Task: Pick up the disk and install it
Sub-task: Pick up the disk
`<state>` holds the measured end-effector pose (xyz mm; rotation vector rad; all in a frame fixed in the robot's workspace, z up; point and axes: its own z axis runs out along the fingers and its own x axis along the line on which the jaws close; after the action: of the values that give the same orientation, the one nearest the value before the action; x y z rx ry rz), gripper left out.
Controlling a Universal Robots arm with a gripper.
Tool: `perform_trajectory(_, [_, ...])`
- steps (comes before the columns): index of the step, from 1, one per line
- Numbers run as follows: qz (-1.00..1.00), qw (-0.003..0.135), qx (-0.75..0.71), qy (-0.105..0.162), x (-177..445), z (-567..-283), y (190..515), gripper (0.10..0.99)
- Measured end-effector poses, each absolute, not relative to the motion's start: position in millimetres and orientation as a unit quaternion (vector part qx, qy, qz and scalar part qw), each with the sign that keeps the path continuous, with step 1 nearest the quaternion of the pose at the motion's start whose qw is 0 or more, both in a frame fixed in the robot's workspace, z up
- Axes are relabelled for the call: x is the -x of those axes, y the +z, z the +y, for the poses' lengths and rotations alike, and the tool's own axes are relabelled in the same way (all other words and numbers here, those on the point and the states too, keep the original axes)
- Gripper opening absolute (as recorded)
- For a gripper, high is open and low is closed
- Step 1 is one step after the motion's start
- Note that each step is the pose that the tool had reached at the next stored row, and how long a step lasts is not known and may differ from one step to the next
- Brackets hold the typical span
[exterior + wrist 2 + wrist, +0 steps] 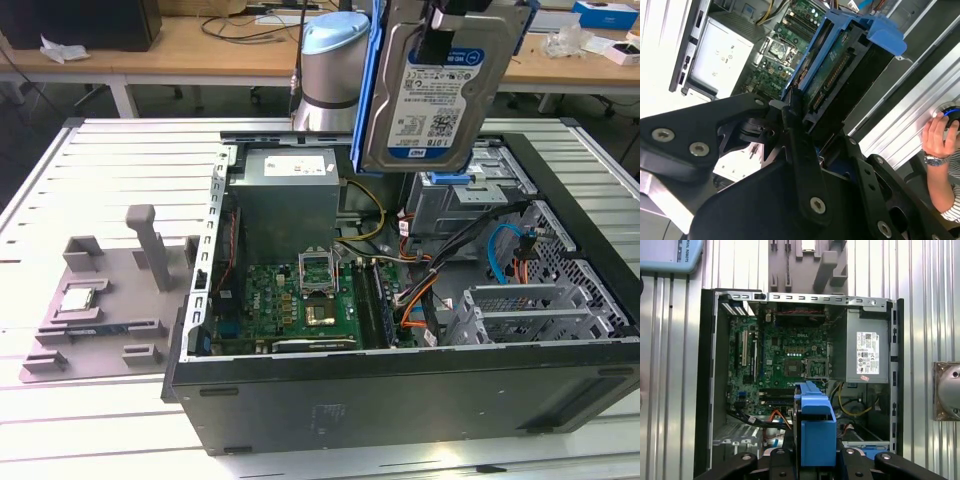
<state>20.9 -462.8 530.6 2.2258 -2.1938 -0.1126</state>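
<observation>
The gripper [437, 40] is clamped on the disk [440, 95], with one black finger lying across the blue-and-white label in the exterior view. The disk hangs on edge in the air, label towards that camera, and its blue frame [365, 90] runs down the side nearer the exterior view's left. It is held clear above the open computer case [400, 405], which lies on its side on the slatted metal table [110, 160]. Seen from above in the first wrist view, the frame sits over the cable end of the case, with the green main board [785, 357] and the grey power supply box [867, 352] beyond it. In the second wrist view the disk's underside (a green circuit board with a row of connector pins) faces the camera, and a black finger [790, 117] presses on the frame's edge. On the exterior view's left a grey tray [100, 320] lies beside the case and holds a small square chip [80, 297]. A person's hand [940, 137] shows beside the table in the second wrist view
</observation>
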Motion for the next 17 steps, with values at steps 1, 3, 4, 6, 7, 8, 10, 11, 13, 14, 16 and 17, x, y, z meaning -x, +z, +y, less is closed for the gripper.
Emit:
perform_trajectory(1, [-0.701,0.007,-0.712,-0.036,-20.9,-464.0,530.6,0.365])
perform_trajectory(3, [-0.701,0.007,-0.712,-0.036,-20.9,-467.9,530.5,0.365])
perform_trajectory(4, [-0.701,0.007,-0.712,-0.036,-20.9,-469.1,530.5,0.365])
perform_trajectory(6, [-0.701,0.007,-0.712,-0.036,-20.9,-472.5,530.5,0.365])
perform_trajectory(7, [-0.701,0.007,-0.712,-0.036,-20.9,-473.8,530.4,0.365])
perform_trajectory(8, [-0.701,0.007,-0.712,-0.036,-20.9,-475.5,530.4,0.365])
perform_trajectory(10, [-0.701,0.007,-0.712,-0.036,-20.9,-478.4,530.4,0.365])
perform_trajectory(11, [-0.701,0.007,-0.712,-0.036,-20.9,-479.7,530.4,0.365])
perform_trajectory(13, [-0.701,0.007,-0.712,-0.036,-20.9,-482.8,530.3,0.365])
perform_trajectory(14, [-0.701,0.007,-0.712,-0.036,-20.9,-485.9,530.3,0.365])
perform_trajectory(16, [-0.701,0.007,-0.712,-0.036,-20.9,-491.5,530.3,0.365])
perform_trajectory(17, [-0.701,0.007,-0.712,-0.036,-20.9,-494.7,530.2,0.365])
